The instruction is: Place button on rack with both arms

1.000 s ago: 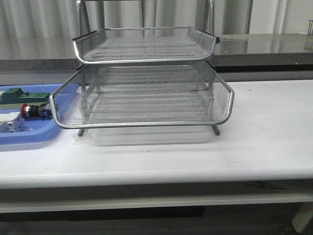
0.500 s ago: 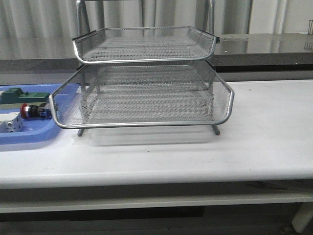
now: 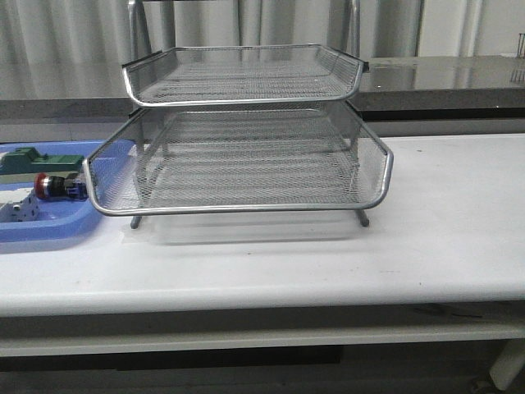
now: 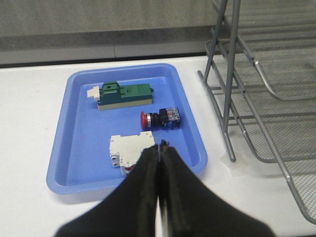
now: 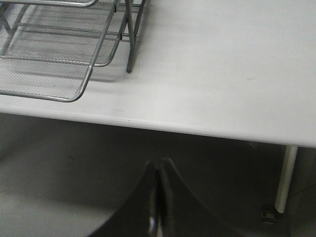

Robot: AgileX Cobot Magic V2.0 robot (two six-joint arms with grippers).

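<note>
a: anything different from a second back?

b: hardly. in the front view the button lies in the same spot on the blue tray, on its side, red cap pointing away from the rack. the rack hasn't shifted either. neither arm shows in that view.

a: so the task hasn't really started.

b: that's my reading. the button is untouched, well short of any tier, so the pick-up comes first.

a: and the pincers?

b: the left gripper is clenched, fingers pressed together with nothing between them, hanging over the near part of the tray above the white block. the button sits just past it, near the green-topped block. the right gripper is also pressed shut and empty, out beyond the table's front edge, with the rack's corner off to one side.

a: the surface?

b: a plain white table, smooth, a few faint marks. the rack stands on thin metal legs. behind it runs a dark glossy counter, then pale curtains.
</note>
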